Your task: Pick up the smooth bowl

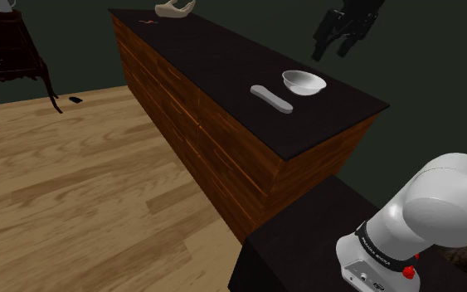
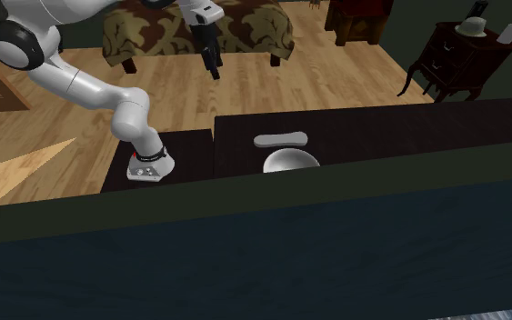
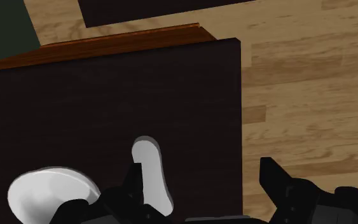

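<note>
While the gripper (image 1: 329,51) hangs high with fingers apart and empty, the white bowl (image 1: 304,81) sits on the dark countertop (image 1: 223,75) — below the hand, beyond one finger rather than between the pair.

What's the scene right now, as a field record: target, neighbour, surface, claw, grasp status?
target: white bowl, upright, empty
neighbour: pale flat oblong piece, lying beside the bowl
surface: dark-topped counter with wood-panel sides; both items sit near its end closest to the stand
claw: open, fingers apart, above the counter top
grasp status: nothing between the fingers; bowl not yet touched
</note>
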### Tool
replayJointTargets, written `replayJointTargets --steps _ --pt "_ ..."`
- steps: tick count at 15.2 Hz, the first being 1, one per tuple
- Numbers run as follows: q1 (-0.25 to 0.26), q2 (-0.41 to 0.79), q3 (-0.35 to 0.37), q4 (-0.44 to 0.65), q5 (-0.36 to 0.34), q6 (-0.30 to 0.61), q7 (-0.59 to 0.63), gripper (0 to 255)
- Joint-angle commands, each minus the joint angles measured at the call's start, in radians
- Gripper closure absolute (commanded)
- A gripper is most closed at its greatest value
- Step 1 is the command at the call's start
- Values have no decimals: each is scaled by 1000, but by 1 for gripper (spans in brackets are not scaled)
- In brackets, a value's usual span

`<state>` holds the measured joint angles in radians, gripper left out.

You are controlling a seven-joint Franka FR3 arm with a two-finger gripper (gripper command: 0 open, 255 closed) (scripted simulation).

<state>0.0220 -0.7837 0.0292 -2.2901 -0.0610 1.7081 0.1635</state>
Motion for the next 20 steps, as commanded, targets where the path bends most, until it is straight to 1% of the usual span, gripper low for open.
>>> replayJointTargets --steps 1,6,11,16,20 --pt "0 0 0 0 0 0 0 0" --pt "-32 111 -13 -33 -90 130 -38 0" --pt "-70 243 -24 -37 -186 258 -60 0" --pt "-114 392 -34 -8 -292 374 -62 0" --pt "-149 521 -42 40 -384 452 -52 0"
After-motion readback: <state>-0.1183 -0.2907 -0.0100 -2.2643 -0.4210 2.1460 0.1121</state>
